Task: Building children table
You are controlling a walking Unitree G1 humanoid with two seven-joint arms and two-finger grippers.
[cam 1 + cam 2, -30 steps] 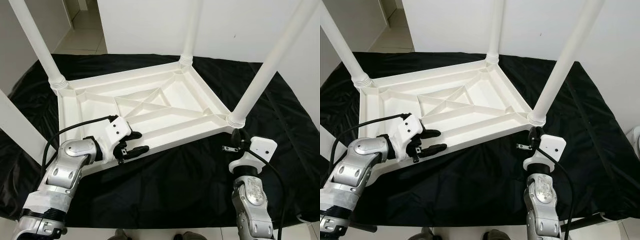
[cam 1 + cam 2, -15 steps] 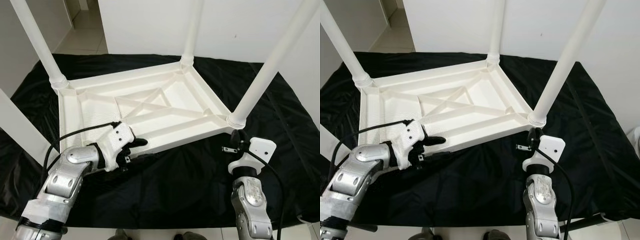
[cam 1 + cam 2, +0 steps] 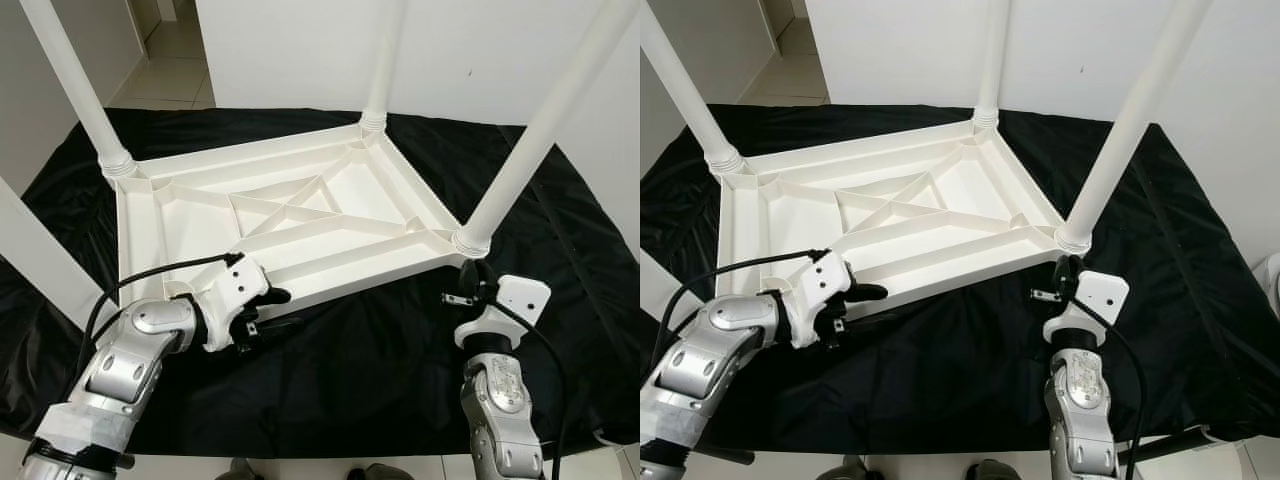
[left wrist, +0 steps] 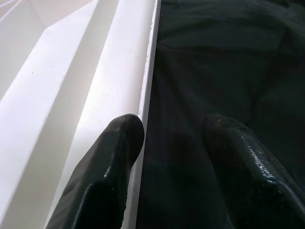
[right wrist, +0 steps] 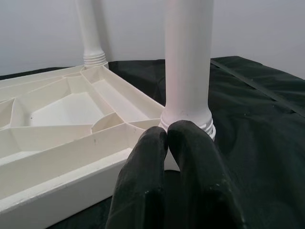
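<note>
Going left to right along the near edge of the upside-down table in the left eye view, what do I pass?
Left hand at the tabletop's near rim → near-right table leg → right hand just below that leg's base, all on the black sheet.

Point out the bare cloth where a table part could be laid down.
Bare black cloth lies between the left gripper and the right gripper, in front of the upturned tabletop. More lies right of the near right leg, toward the wall. The cloth's middle is crowded by the tabletop and its legs.
</note>
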